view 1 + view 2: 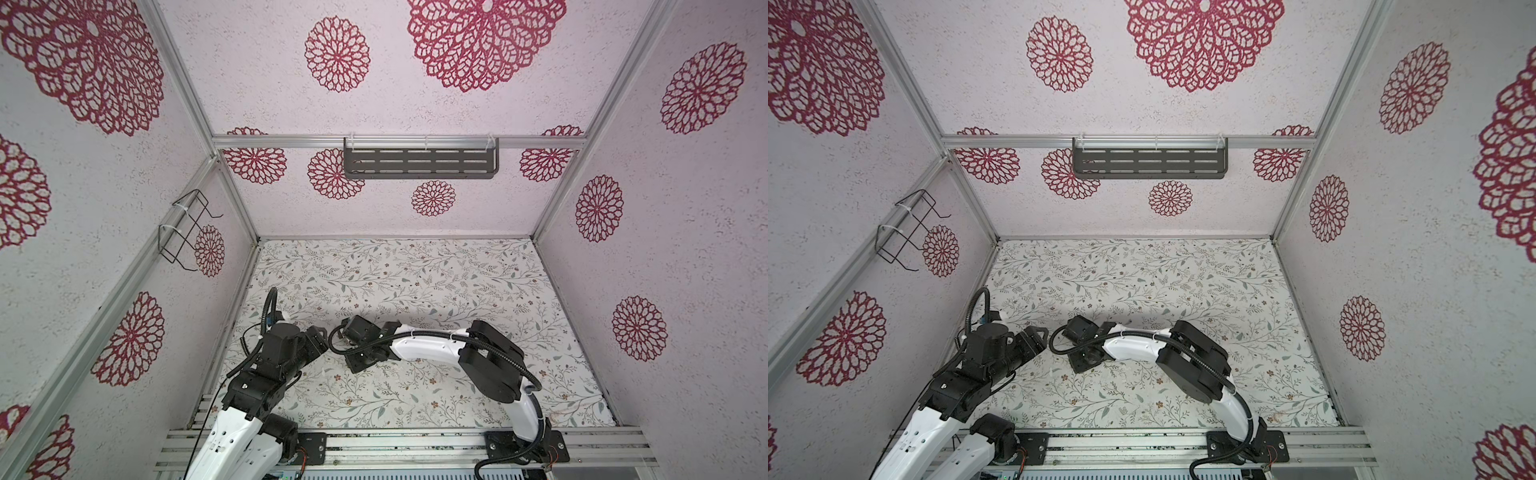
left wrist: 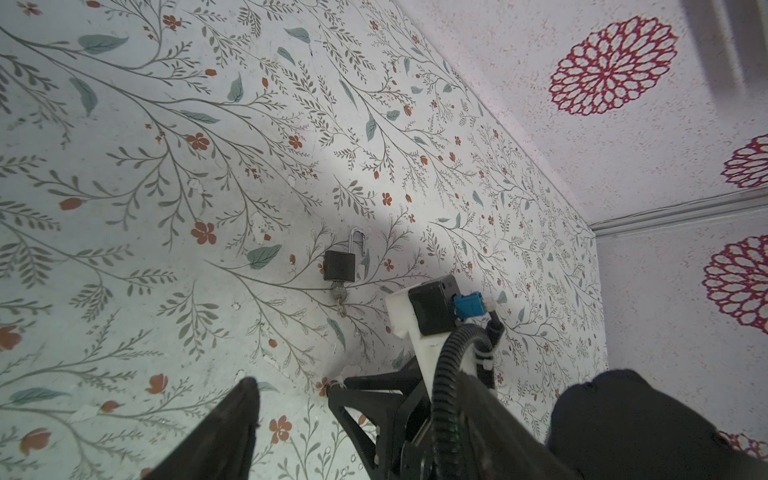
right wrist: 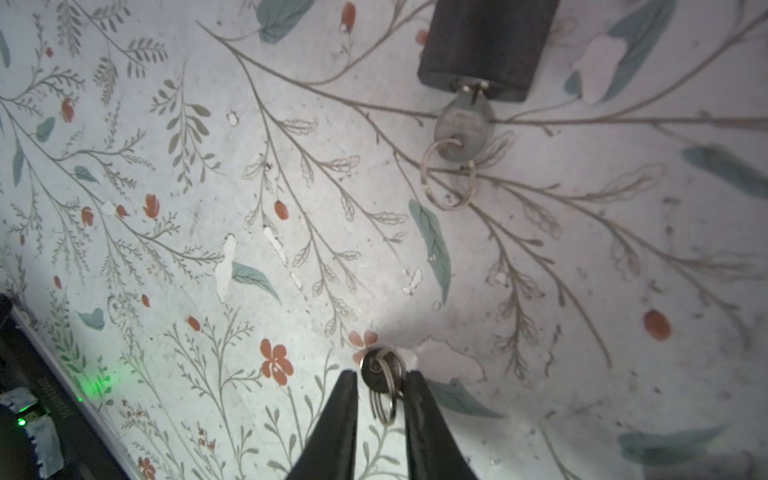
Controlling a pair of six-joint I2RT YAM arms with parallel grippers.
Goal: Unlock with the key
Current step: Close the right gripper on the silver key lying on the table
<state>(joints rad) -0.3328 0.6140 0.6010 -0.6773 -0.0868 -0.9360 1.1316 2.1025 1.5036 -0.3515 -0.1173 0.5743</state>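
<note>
A black padlock [image 2: 340, 266] with a silver shackle lies flat on the floral table, and a key [image 3: 461, 120] with a ring [image 3: 446, 174] sits in its keyhole. A second key [image 3: 380, 372] on rings lies on the table nearer me. My right gripper [image 3: 381, 384] straddles it with narrow jaws: one finger touches the ring, the other shows a thin gap. My left gripper [image 2: 432, 378] hangs open and empty just beside the right gripper's tips [image 2: 334, 386]. In both top views the two grippers [image 1: 318, 336] [image 1: 351, 363] meet at the front left, and the padlock is hidden.
The floral table [image 1: 457, 282] is walled in on three sides. A dark slotted shelf [image 1: 419, 164] hangs on the back wall and a wire rack [image 1: 187, 230] on the left wall. The right arm's cable loop [image 1: 332, 345] lies between the grippers.
</note>
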